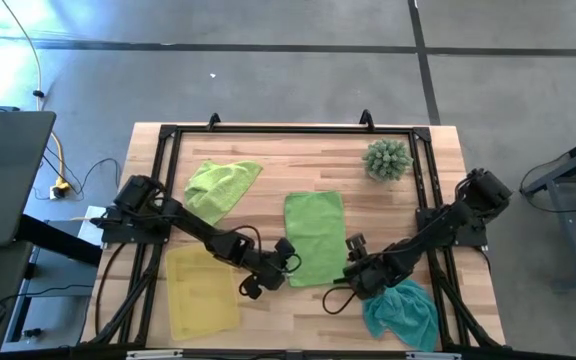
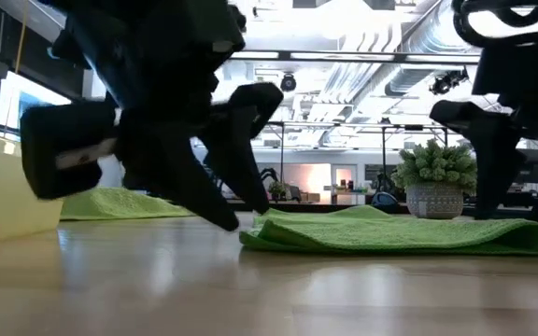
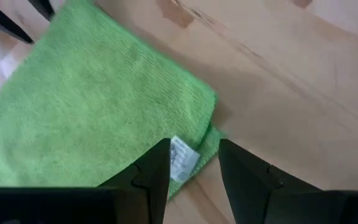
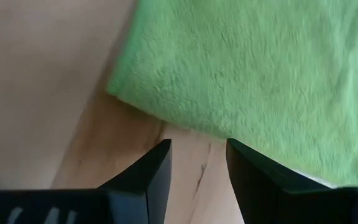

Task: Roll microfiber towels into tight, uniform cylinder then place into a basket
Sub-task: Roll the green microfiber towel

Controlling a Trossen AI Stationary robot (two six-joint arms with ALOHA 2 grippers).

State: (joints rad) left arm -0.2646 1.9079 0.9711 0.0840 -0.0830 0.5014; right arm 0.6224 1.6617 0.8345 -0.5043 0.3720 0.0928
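Counted on the table [image 1: 438, 300]: two lime green towels [image 1: 315, 237] [image 1: 220, 185], one teal towel [image 1: 405, 314], one yellow basket [image 1: 201, 291], one spiky plant [image 1: 387, 159], two arms.

Two towels [image 1: 314, 236] [image 1: 220, 186] are being shown in lime green, one [image 1: 403, 312] in teal, the basket [image 1: 200, 292] in see-through yellow, table [image 1: 448, 170] in pale wood.

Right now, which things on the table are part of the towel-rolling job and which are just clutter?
Job:
- flat green towel, centre, both grippers at its near edge
- crumpled green towel, far left
- teal towel, near right
- basket, near left
- left gripper, fingers apart
- right gripper, fingers apart

Clutter:
- plant, far right
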